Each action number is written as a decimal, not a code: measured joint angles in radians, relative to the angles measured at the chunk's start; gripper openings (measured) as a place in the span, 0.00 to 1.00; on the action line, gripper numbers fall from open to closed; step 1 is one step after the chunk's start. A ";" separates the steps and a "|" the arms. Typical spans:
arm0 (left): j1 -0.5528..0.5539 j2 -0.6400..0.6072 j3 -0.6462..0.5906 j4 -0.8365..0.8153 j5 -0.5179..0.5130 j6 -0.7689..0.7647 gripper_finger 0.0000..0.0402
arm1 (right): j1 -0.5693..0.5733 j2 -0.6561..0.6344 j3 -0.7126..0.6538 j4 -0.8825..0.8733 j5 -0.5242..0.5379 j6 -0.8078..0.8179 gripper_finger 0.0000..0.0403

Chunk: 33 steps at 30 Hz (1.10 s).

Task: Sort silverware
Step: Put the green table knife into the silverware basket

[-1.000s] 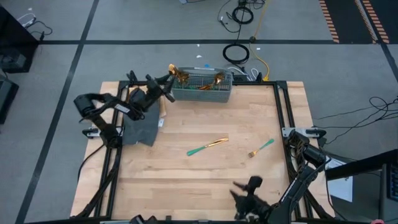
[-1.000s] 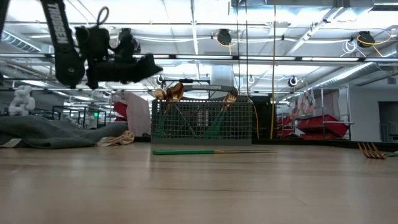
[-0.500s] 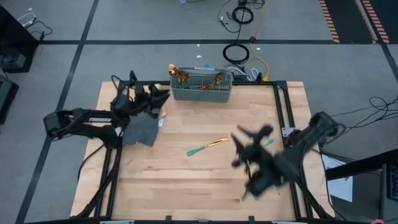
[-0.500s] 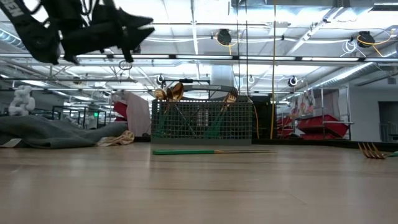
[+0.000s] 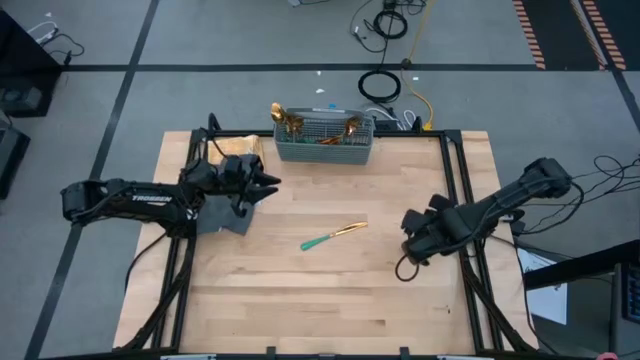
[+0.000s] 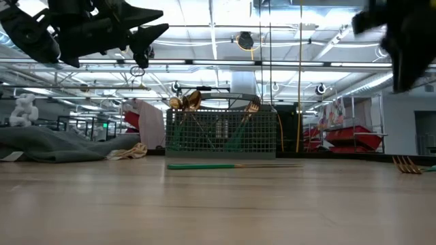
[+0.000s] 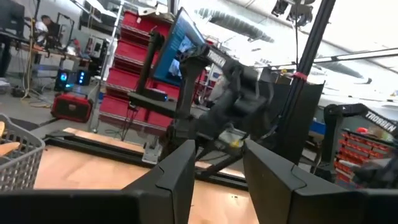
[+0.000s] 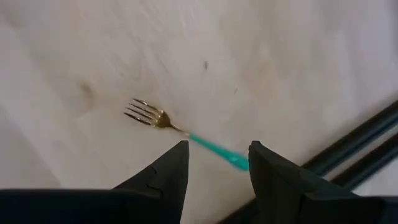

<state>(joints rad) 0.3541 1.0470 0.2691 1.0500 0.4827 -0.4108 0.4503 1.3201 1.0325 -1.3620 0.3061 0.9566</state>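
**Fork under the right gripper, knife lying mid-table**

A fork point(image 8: 180, 132) with a gold head and teal handle is lying flat on the wooden table point(image 5: 330, 290) near its right edge, directly beneath the right gripper point(image 8: 214, 165), which is hovering above it with fingers parted and holding nothing. In the high view that arm is covering the fork. A teal-handled knife point(image 5: 334, 236) is lying alone near the table's middle. More gold-headed silverware point(image 5: 292, 122) is standing in the grey mesh basket point(image 5: 323, 140) at the far edge; which pieces they are is hard to tell. The left gripper point(image 5: 268, 182) is hanging above the table's left side, over the dark grey cloth point(image 5: 225, 212), its fingers apart and empty.
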 joint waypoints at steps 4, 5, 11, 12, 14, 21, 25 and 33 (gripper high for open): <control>-0.011 0.000 0.000 0.000 -0.001 0.000 0.35 | -0.001 0.000 -0.197 0.206 -0.065 0.041 0.39; -0.016 0.000 0.000 0.000 -0.001 -0.002 0.35 | -0.004 0.001 -0.228 0.260 -0.079 0.023 0.39; -0.044 0.000 0.000 -0.037 0.003 -0.065 0.35 | -0.085 0.046 -0.222 0.594 -0.102 -0.187 0.39; -0.050 0.000 0.000 -0.039 0.007 -0.079 0.35 | -0.106 0.064 -0.197 0.651 -0.106 -0.255 0.39; -0.061 -0.001 0.000 -0.048 0.010 -0.082 0.35 | -0.149 0.112 -0.133 0.725 -0.104 -0.398 0.39; -0.093 -0.001 0.000 -0.047 0.014 -0.081 0.35 | -0.297 0.422 0.152 0.716 -0.161 -0.834 0.39; -0.098 -0.001 0.000 -0.048 0.059 -0.082 0.35 | -0.348 0.572 0.312 0.669 -0.230 -1.005 0.39; -0.088 -0.001 0.000 -0.166 0.097 -0.021 0.35 | -0.381 0.756 0.480 0.620 -0.284 -1.214 0.39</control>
<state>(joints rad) 0.2662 1.0463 0.2695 0.8844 0.5799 -0.4314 0.0695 2.0764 1.5126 -0.7418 0.0223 -0.2574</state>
